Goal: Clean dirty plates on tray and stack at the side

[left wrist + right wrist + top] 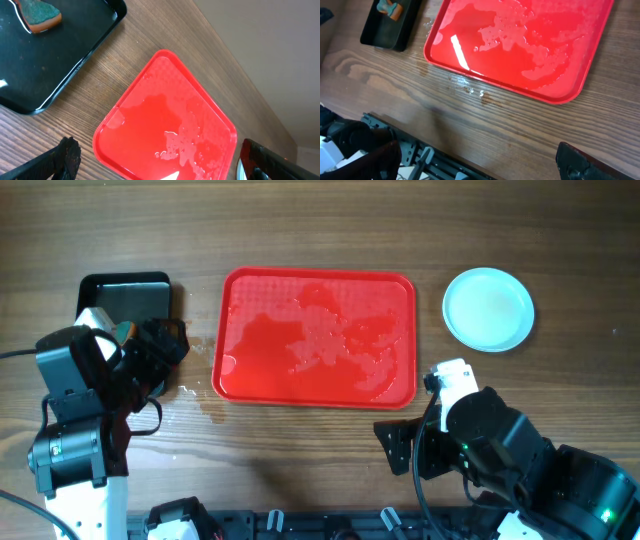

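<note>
The red tray [318, 335] lies mid-table, wet with water patches and with no plates on it. It also shows in the left wrist view [165, 120] and in the right wrist view [520, 40]. The pale mint plates [488, 308] sit on the table right of the tray; from above they read as one round shape, so I cannot tell how many there are. My left gripper [165, 342] is open and empty between the black tray and the red tray's left edge [162, 167]. My right gripper [395, 448] is open and empty near the red tray's front right corner.
A glossy black tray [125, 295] stands at the left and holds an orange-and-green sponge [42, 15]. It shows too in the right wrist view [390, 25]. Water drops lie on the wood by the red tray's front left corner [195, 392]. A metal rail [435, 160] runs below the front edge.
</note>
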